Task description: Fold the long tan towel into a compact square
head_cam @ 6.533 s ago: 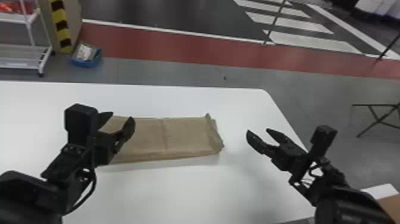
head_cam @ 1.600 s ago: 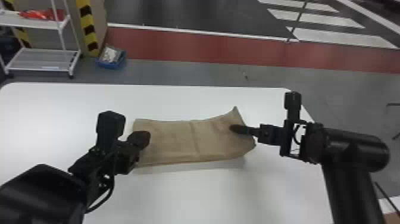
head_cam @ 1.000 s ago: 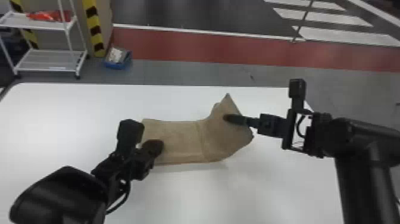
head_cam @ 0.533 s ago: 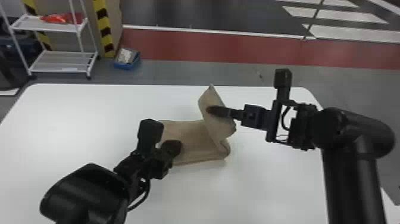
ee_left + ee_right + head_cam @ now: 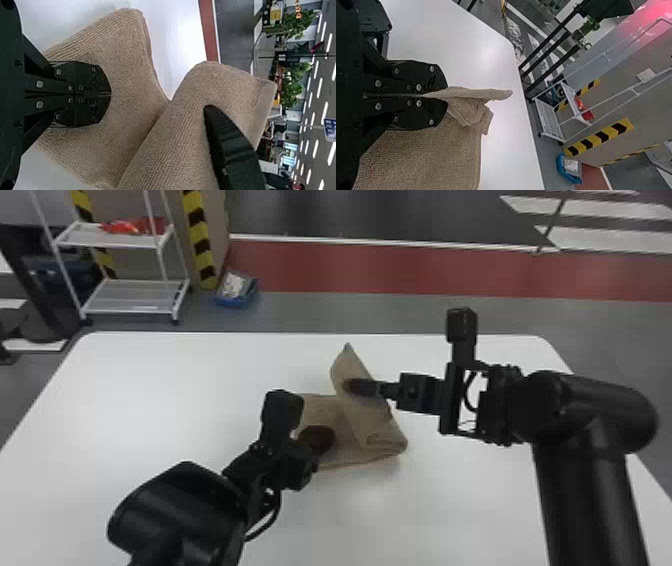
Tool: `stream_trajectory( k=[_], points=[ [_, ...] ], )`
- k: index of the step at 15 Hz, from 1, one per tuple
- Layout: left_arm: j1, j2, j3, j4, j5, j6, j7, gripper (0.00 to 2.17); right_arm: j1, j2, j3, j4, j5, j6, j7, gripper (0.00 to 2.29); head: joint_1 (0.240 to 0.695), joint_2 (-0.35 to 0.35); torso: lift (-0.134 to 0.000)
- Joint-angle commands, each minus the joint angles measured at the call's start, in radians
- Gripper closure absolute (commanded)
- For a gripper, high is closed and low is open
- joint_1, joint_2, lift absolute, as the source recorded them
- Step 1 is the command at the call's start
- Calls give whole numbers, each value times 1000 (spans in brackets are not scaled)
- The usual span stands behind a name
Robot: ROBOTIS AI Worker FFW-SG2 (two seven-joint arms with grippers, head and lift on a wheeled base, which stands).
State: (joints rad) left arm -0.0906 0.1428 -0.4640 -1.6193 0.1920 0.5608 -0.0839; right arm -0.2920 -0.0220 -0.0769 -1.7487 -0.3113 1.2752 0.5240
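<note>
The right end of the long, tan, ribbed cloth towel (image 5: pixel 374 421), flat in the earliest view, now bends upward and leans leftward above the rest. The black, flat-fingered right gripper (image 5: pixel 353 386), initially open and apart, is closed on this end; the black, flat-fingered left gripper (image 5: pixel 320 438), initially open, is closed against the left part.

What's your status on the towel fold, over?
Left gripper shut, low at towel. Right gripper pinching raised end. Fold unfinished. Left gripper may block its path.
</note>
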Motion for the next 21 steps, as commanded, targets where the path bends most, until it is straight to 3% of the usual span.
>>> stream_trajectory(
  k=[1,4,12,18,19,21],
  points=[
    [3,4,4,-4,1,3,0,2071,17,-15,6,-9,17,0,-12,1652,695,-85,-124],
    [6,4,1,-4,1,12,0,2071,22,-38,8,-23,27,-3,-32,1652,695,-97,-124],
    [31,8,4,-19,4,12,-7,2071,8,-18,58,28,40,-107,-36,1649,695,-100,-124],
    [31,9,13,-21,7,12,-17,2071,27,-16,78,29,32,-98,-39,1598,695,-77,-124],
    [32,9,13,-22,7,12,-20,2071,27,-16,78,29,26,-98,-41,1278,695,-76,-124],
    [34,9,13,-22,7,12,-20,2071,27,-18,72,34,-2,-98,-38,60,695,-74,-124]
  ],
)
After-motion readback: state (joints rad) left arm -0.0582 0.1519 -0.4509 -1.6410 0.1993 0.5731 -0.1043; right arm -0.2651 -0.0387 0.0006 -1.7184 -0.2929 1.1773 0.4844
